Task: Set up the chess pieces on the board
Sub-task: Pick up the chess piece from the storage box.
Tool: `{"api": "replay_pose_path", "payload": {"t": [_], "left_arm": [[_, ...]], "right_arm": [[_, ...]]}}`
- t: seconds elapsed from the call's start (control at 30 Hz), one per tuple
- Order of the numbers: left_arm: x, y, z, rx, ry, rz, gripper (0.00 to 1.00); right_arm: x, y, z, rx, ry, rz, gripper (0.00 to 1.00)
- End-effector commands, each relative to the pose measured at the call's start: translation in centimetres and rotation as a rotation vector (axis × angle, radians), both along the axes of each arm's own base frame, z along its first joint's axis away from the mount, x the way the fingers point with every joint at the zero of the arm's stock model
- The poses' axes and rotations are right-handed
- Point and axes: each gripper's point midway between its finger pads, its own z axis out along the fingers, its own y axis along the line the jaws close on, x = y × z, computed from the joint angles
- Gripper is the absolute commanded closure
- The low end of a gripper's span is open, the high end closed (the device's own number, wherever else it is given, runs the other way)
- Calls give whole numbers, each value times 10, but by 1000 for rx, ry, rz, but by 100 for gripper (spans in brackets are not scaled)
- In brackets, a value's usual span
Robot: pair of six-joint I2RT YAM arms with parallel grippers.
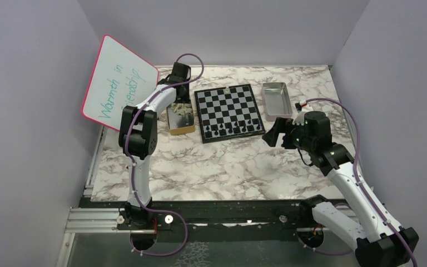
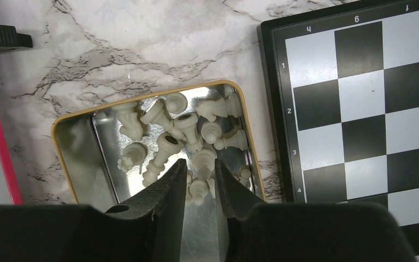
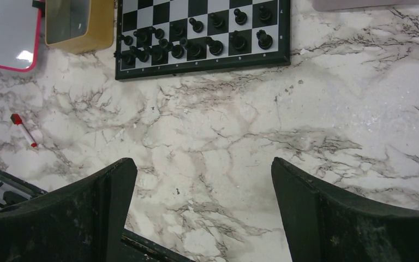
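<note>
Nearest us, the right gripper [image 3: 199, 161] hangs with its jaws spread wide over the marble table [image 3: 223, 136], holding nothing. Beyond it lies the chessboard [image 1: 225, 103], with the black pieces [image 3: 216, 47] standing on its two near ranks. Just left of the chessboard sits a yellow-rimmed tin [image 2: 82, 158] where the pale pieces [image 2: 185, 123] lie heaped on their sides. The left gripper [image 2: 199, 166] reaches down into it, jaws narrowed to a slim gap with one pawn [image 2: 198, 191] lying between them; we cannot tell whether the pads actually pinch it. We judge these pieces light, hard and smooth, apt to roll or squirt out of a careless squeeze, and tangled enough that a neighbour may ride up too. The best hold looks to be across the slim stem under the head, leaving the base free to land flat. By our count: about sixteen black pieces, some fourteen or fifteen pale ones in the tin (the heap hides an exact figure), one pale piece [image 1: 228, 89] that seems to stand at the chessboard's far edge, and one plain metal tray [image 1: 277, 99] far right.
</note>
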Motion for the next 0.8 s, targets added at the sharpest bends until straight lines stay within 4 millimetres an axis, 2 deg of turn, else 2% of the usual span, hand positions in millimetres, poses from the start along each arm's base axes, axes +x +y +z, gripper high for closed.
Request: {"api": "replay_pose_path", "payload": {"t": [0.0, 0.4, 0.57, 0.77], "left_arm": [[7, -2, -1, -10, -10, 1, 74], [8, -3, -6, -11, 1, -4, 74], [7, -5, -3, -18, 1, -11, 84], [3, -6, 16, -31, -10, -10, 88]], "right_arm": [[6, -1, 17, 12, -55, -16, 1], [6, -1, 16, 13, -54, -15, 0], [6, -1, 17, 12, -57, -16, 1], [6, -1, 17, 14, -57, -14, 1]]}}
